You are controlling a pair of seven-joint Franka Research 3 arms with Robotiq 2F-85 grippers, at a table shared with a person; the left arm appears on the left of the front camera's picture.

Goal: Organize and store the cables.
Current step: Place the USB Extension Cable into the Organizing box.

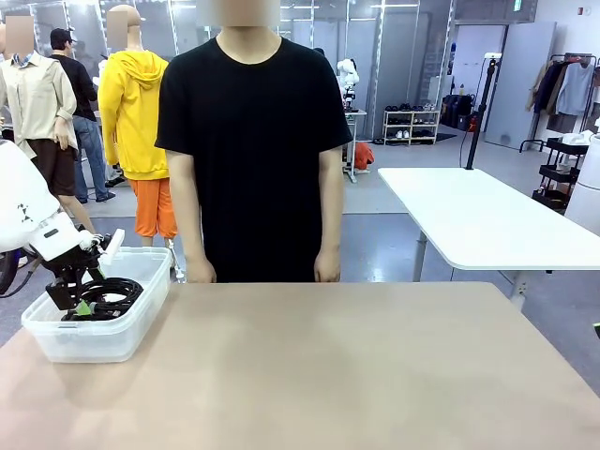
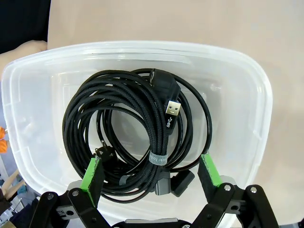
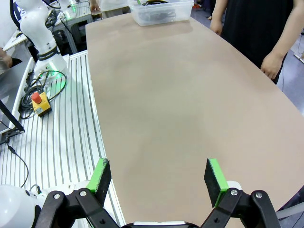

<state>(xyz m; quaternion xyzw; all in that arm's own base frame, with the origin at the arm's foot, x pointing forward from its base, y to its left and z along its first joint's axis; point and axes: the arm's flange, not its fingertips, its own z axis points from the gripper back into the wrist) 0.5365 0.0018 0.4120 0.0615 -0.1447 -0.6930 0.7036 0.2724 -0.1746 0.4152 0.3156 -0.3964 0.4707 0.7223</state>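
Two open hands, cables coiled in a clear bin

Two robot hands stand open, holding nothing. The left hand (image 2: 151,173) hangs over a clear plastic bin (image 2: 247,118), its green-padded fingers (image 2: 92,172) spread wide on either side of the cables (image 2: 128,133) lying directly below and between them. The cables are thin black cords wound in round loops on the bin's floor. One braided coil is bound with a grey strap near the hand, and a silver USB plug (image 2: 173,110) lies across the loops just beyond it. Whether the fingertips touch the cords cannot be told.

From the front, the left hand (image 1: 80,298) sits low inside the bin (image 1: 103,342), right above the cables (image 1: 112,298). The bin rests on the tan counter (image 1: 328,375).

The right hand (image 3: 159,178) hovers over bare counter (image 3: 180,104), with the bin (image 3: 164,12) well beyond it at the counter's other end. A person in a black shirt (image 1: 253,141) stands across the counter, one hand (image 3: 270,64) hanging by its edge, off to one side of the right hand.
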